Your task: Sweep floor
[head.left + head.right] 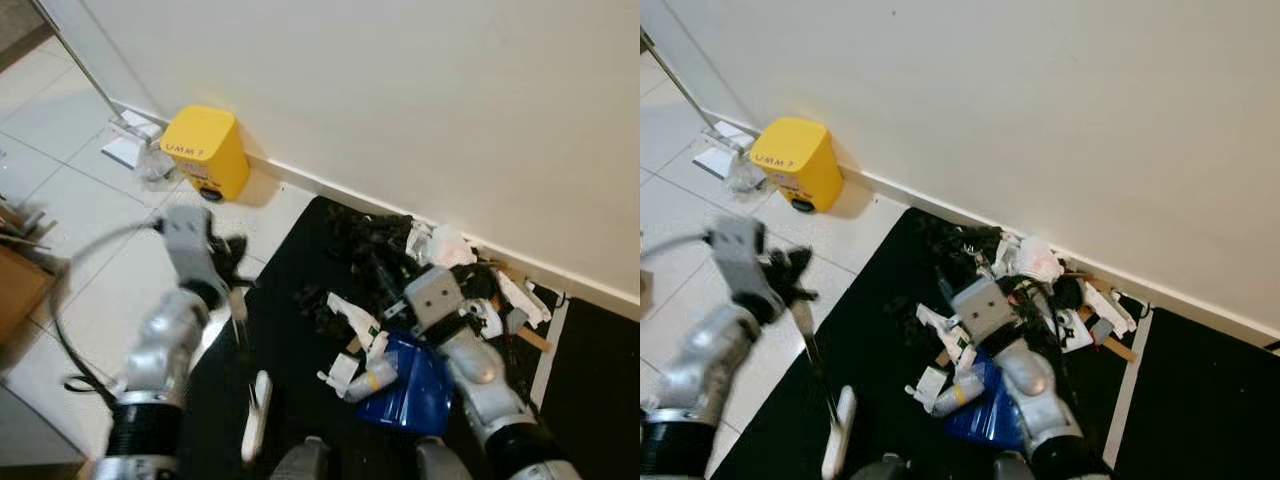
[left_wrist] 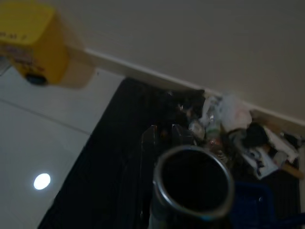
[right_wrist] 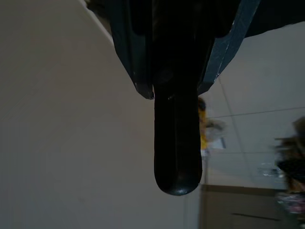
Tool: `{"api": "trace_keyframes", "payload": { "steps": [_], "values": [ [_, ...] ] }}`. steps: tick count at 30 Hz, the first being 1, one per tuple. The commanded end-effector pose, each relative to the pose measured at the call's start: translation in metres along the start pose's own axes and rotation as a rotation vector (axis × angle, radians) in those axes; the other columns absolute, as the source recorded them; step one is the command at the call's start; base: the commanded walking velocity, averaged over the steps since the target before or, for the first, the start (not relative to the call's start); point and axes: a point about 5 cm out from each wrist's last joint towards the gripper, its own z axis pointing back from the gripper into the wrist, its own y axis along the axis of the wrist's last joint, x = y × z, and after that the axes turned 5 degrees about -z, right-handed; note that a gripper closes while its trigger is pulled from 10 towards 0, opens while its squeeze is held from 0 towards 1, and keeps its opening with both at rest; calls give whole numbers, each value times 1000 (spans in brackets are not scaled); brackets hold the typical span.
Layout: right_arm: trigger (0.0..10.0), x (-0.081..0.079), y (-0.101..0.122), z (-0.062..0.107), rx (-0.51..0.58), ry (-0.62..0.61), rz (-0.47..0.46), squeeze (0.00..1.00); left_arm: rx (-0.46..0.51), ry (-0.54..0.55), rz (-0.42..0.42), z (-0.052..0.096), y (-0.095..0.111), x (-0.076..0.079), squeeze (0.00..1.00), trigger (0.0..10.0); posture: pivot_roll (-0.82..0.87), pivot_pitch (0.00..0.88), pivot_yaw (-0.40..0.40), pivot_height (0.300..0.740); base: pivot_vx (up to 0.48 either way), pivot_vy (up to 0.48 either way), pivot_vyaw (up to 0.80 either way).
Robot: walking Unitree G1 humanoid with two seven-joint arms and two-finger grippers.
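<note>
White tiles are meeting a black mat (image 1: 300,330) below a cream wall, with a yellow box (image 1: 207,150) sitting upper left. At lower left, the left gripper (image 1: 232,262) is clamping a broom handle (image 1: 239,320). Right of centre, litter (image 1: 440,262) is lying against the baseboard, and the right gripper (image 1: 455,318) is holding a blue dustpan (image 1: 410,385); I cannot tell how wide its jaws are.

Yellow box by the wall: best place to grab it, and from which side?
Probably the yellow box across its two side faces near the top, claw coming from above, room side: its back is close to the wall, sides look flat.
</note>
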Motion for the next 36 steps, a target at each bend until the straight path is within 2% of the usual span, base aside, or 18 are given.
{"api": "trace_keyframes", "payload": {
  "steps": [1,5,7,11,16,17,19,22,23,25,26,27,28,29,31,32,33,36],
  "values": [
    [10000,-12,-12,10,-55,39,-14,0,37,26,-1,-1,0,-4,0,10000,76,351,94,740,0,0,0],
    [10000,-19,-14,13,-60,49,-22,0,90,31,53,-9,2,1,0,10000,69,355,95,740,0,0,0],
    [10000,-20,-15,13,-60,48,-20,0,114,32,47,-12,7,3,0,10000,66,358,97,740,0,0,0],
    [10000,-7,-11,9,-37,2,-11,0,286,17,-32,-18,41,9,0,10000,71,358,100,740,0,0,0],
    [10000,-6,-10,5,-32,-4,-17,0,322,-2,-41,-22,43,14,0,10000,71,358,100,740,0,0,0],
    [10000,-7,-9,2,-27,-1,-19,0,321,-25,-67,-25,39,21,0,10000,73,361,99,740,0,0,0],
    [10000,-7,-9,2,-27,-1,-19,0,321,-25,-67,-25,39,21,0,10000,73,361,99,740,0,0,0],
    [10000,-9,-8,0,-23,5,-21,0,324,-62,-77,-26,37,30,0,10000,73,361,99,740,0,0,0],
    [10000,-10,-7,0,-19,8,-24,0,297,-102,-55,-28,29,39,0,10000,70,365,100,740,0,0,0],
    [10000,-12,-7,-1,-16,11,-29,0,198,-150,-74,-27,-2,53,0,10000,61,365,101,740,0,0,0],
    [10000,-12,-7,-1,-16,11,-29,0,198,-150,-74,-27,-2,53,0,10000,61,365,101,740,0,0,0],
    [10000,-12,-7,-1,-14,11,-31,0,155,-164,-93,-25,-16,57,0,10000,54,366,102,740,0,0,0],
    [10000,-12,-7,-1,-14,11,-31,0,155,-164,-93,-25,-16,57,0,10000,54,366,102,740,0,0,0],
    [10000,-13,-7,-1,-13,12,-31,0,128,-175,-97,-23,-26,59,0,10000,45,368,103,740,0,0,0],
    [10000,-13,-7,-1,-10,11,-32,0,102,-186,-75,-20,-34,63,0,10000,45,368,103,740,0,0,0],
    [10000,-12,-6,-1,-9,10,-33,0,84,-178,-15,-19,-39,65,0,10000,45,370,107,740,0,0,0],
    [10000,-12,-6,-1,-9,10,-33,0,84,-178,-15,-19,-39,65,0,10000,45,370,107,740,0,0,0],
    [10000,-13,-7,0,-10,8,-38,0,81,-182,194,-23,-41,77,0,10000,48,370,106,740,0,0,0]
  ]
}}
